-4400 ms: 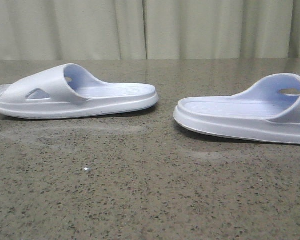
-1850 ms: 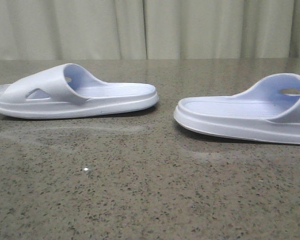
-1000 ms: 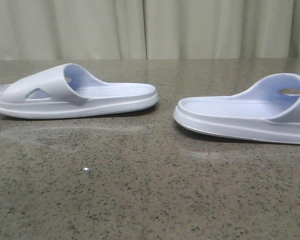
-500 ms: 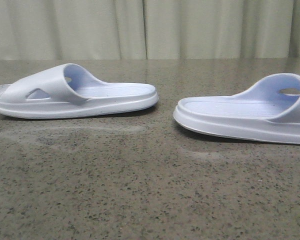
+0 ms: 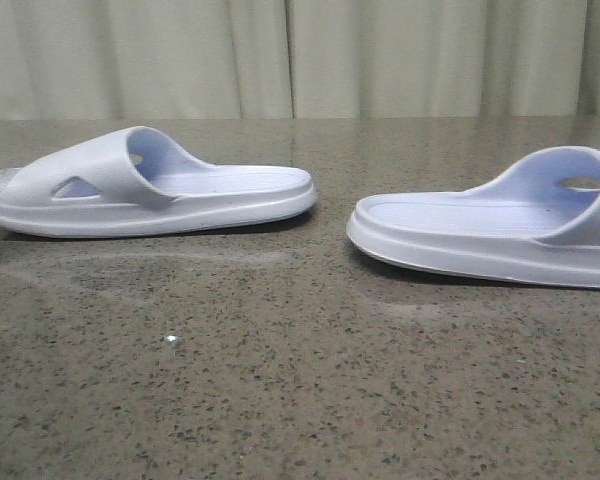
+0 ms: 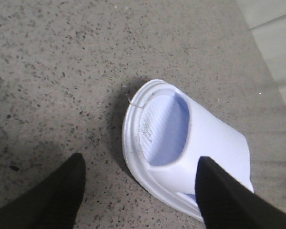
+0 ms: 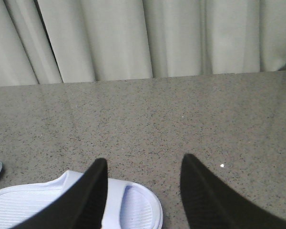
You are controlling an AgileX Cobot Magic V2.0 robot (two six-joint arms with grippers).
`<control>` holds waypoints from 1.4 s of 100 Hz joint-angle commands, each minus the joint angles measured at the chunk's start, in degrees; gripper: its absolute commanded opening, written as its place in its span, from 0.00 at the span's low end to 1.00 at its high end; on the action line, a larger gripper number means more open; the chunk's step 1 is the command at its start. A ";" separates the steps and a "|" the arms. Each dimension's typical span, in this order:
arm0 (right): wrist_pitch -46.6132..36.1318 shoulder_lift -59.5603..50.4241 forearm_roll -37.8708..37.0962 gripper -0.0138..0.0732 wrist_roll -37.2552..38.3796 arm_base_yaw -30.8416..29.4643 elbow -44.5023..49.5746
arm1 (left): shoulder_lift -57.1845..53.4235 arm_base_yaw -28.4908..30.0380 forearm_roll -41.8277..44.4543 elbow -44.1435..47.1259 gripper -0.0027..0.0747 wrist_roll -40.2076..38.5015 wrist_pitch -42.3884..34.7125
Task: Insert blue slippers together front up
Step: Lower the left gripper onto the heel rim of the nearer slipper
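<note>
Two pale blue slippers lie flat on the speckled stone table, sole down, heels facing each other with a gap between. The left slipper (image 5: 150, 190) has its strap at the left; the right slipper (image 5: 490, 230) has its strap at the right, cut by the frame edge. No gripper shows in the front view. In the left wrist view my left gripper (image 6: 140, 183) is open above the toe end of the left slipper (image 6: 181, 143), one finger (image 6: 219, 195) over its strap. In the right wrist view my right gripper (image 7: 143, 183) is open over the toe end of the right slipper (image 7: 133, 207).
The grey-brown speckled table (image 5: 300, 380) stretches to a pale curtain (image 5: 300, 55) at the back. A pale floor or wall band (image 6: 274, 43) shows beyond the table edge in the left wrist view.
</note>
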 commanded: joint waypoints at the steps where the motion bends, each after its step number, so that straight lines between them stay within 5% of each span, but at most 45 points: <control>1: -4.89 1.19 -0.11 0.50 -0.66 -0.41 -2.05 | 0.48 0.12 -1.92 -1.57 0.60 0.20 -2.50; 75: -6.17 1.19 0.97 0.50 -0.66 -0.41 -2.05 | 11.25 0.12 -3.73 -6.69 0.60 3.02 -1.80; 117: -6.26 1.19 1.35 0.50 -0.66 -0.41 -2.05 | 19.27 -5.21 -5.19 -10.75 0.59 3.05 -1.74; 140: -6.26 1.19 1.35 0.50 -0.66 -0.41 -2.05 | 19.96 -5.24 -5.29 -10.75 0.40 3.05 -1.74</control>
